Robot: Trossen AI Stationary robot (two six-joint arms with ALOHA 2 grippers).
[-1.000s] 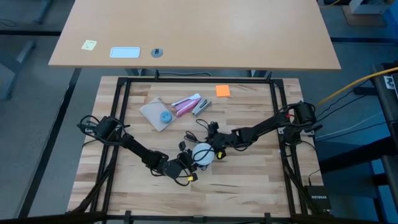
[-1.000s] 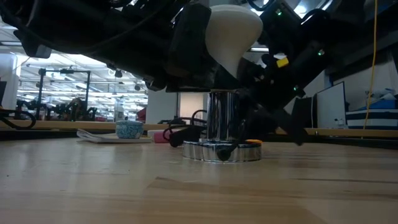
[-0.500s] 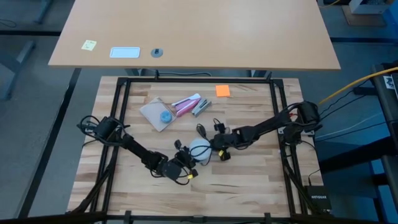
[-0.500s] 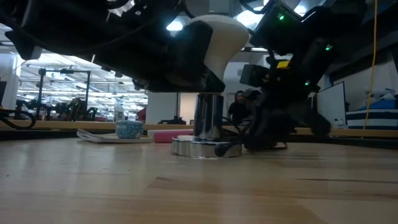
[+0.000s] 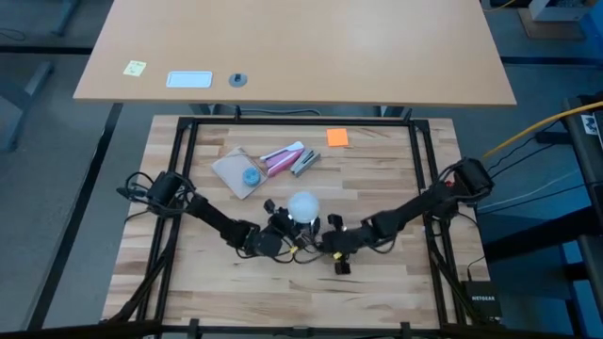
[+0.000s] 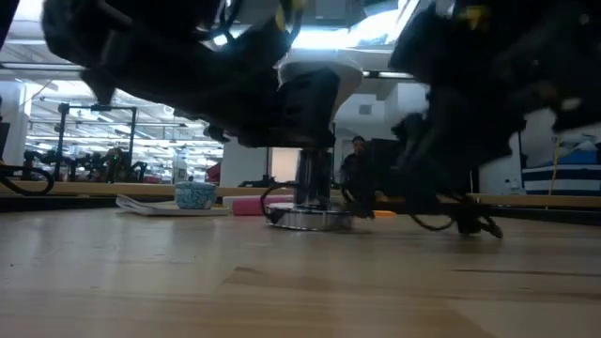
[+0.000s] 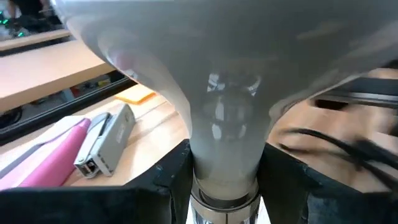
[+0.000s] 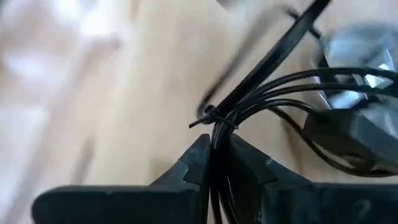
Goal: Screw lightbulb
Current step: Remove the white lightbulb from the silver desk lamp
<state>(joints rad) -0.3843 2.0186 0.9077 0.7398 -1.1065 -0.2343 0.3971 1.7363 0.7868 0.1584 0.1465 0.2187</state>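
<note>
Beyond our butcher-block table lies a wide, brightly lit workshop, seen in the low view past the arms, and a plain tan desk stands at the far edge in the high view. We have both dark arms reaching in toward the middle of the table. Our left gripper has its fingers pressed onto the neck of the lightbulb, just above the screw base, holding it upright over the silvery socket that stands on the wood. Our right gripper sits just beside the socket on the near side, and its fingers pinch the bundle of thin black cord that runs to the socket. Farther back, well apart from the work, lie a pink-and-white tube, a small grey device, a blue cup on a tan sheet, and an orange sticky note. We judge the bulb to be light, smooth and fragile: the frosted globe is slippery and would crack under a hard squeeze, so the narrow neck near the metal base, where we already hold it, is the safest place to grip and turn. We expect the socket to be light enough to spin or slide with the bulb unless the cord or base is held firm.
</note>
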